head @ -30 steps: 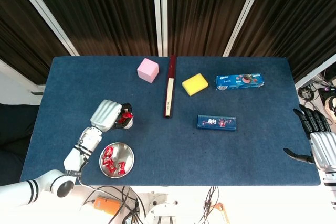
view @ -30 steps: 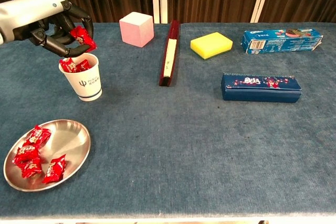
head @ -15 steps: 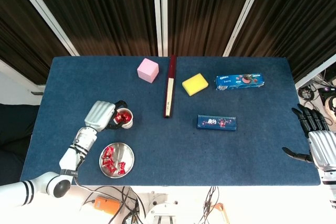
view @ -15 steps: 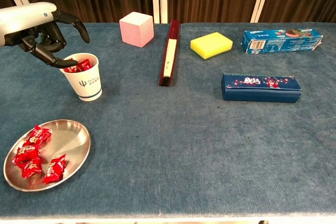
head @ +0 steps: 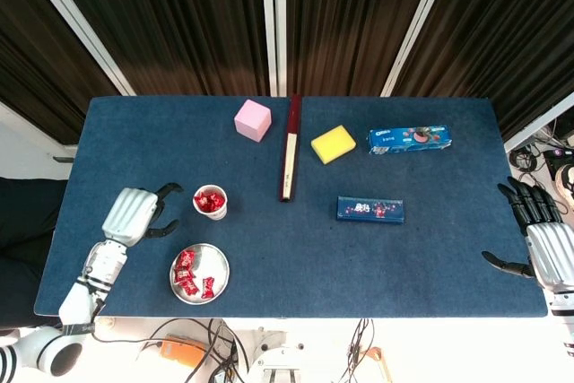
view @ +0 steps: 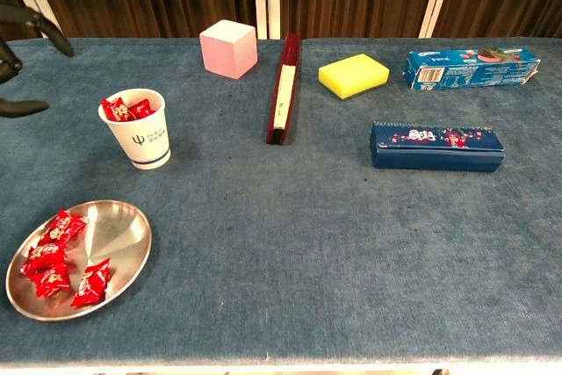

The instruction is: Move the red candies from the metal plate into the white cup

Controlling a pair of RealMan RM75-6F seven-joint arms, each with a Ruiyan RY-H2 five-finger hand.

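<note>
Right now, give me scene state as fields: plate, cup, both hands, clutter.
plate: round metal plate at the near left, red wrapped candies on it
cup: white paper cup upright, beyond the plate, candies inside
left robot hand: open, holds nothing, left of the cup
right robot hand: open, off the table's right edge
clutter: pink cube, yellow sponge, two blue boxes

A white cup stands upright holding red candies. Just in front, a round metal plate carries more candies.
</note>
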